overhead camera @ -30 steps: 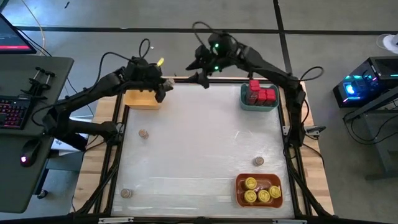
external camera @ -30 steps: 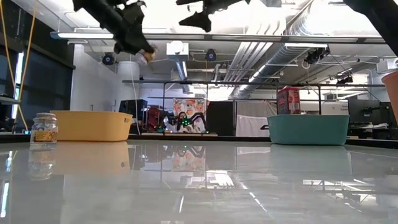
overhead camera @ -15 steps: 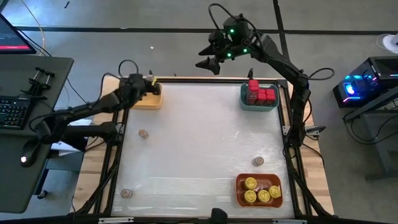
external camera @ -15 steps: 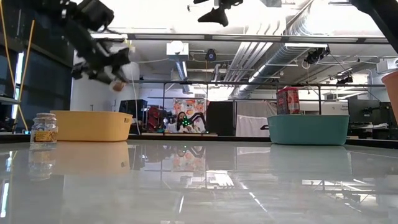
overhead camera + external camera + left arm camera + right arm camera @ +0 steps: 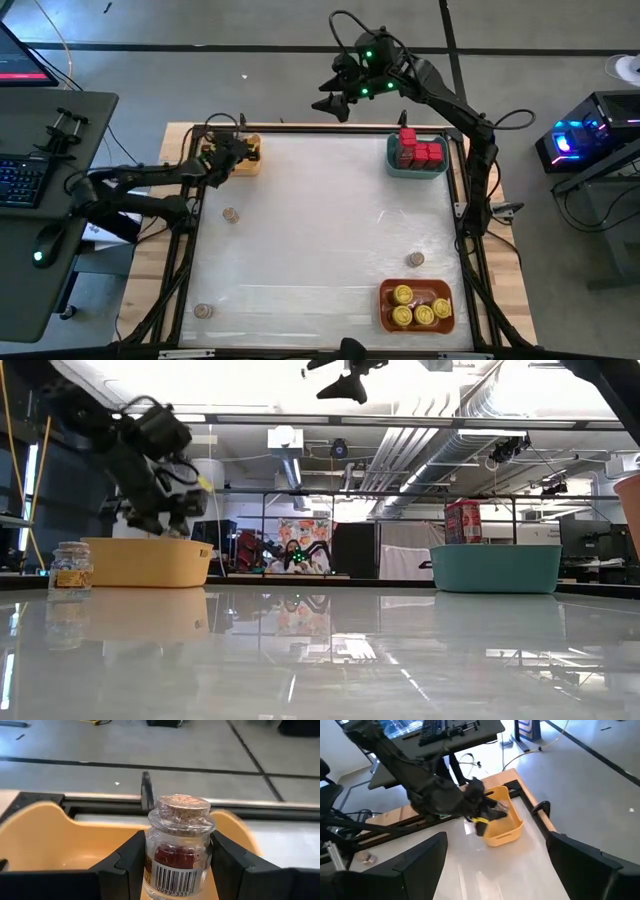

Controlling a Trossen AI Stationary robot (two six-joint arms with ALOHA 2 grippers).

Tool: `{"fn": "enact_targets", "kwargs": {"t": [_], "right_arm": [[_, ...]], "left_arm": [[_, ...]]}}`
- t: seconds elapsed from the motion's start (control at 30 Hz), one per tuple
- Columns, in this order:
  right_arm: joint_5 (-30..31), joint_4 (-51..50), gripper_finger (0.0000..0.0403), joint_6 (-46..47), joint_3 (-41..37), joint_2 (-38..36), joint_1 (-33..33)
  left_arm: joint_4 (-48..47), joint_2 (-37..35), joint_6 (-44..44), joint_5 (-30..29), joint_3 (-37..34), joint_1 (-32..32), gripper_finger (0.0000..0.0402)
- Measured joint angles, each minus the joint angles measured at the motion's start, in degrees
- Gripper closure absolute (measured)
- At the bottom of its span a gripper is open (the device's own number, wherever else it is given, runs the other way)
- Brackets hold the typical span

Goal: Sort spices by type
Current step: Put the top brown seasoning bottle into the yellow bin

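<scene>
Worktop [image 5: 320,220]: glossy white, bins at its corners.
Left hand [image 5: 175,865]: clamped on corked jar [image 5: 178,845] over yellow bin [image 5: 60,835].
Jar: glass, light, slippery, breakable; grip the body.
Right hand [image 5: 335,103]: raised, wide open, empty.

From my high view the left gripper [image 5: 222,160] covers most of the yellow bin [image 5: 246,158]; the cork-topped jar [image 5: 177,847] it holds is partly hidden there. Left wrist view cuts the jar's base off. The three loose jars [image 5: 231,215] are too small to identify. The orange bin [image 5: 630,510] is clipped in the low view.
</scene>
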Motion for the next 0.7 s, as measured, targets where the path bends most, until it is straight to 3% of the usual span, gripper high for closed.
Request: {"fn": "enact_targets", "kwargs": {"t": [0.37,0.7], "right_arm": [[0.1,0.2,0.0066,2.7,0.0,0.0,3.4],[2.8,0.1,0.0066,2.8,0.0,0.1,5.8]], "left_arm": [[4.7,13.2,-1.7,-3.2,-0.4,1.0,0.0251],[5.1,13.2,-2.5,-2.1,-0.4,1.0,0.0185]]}}
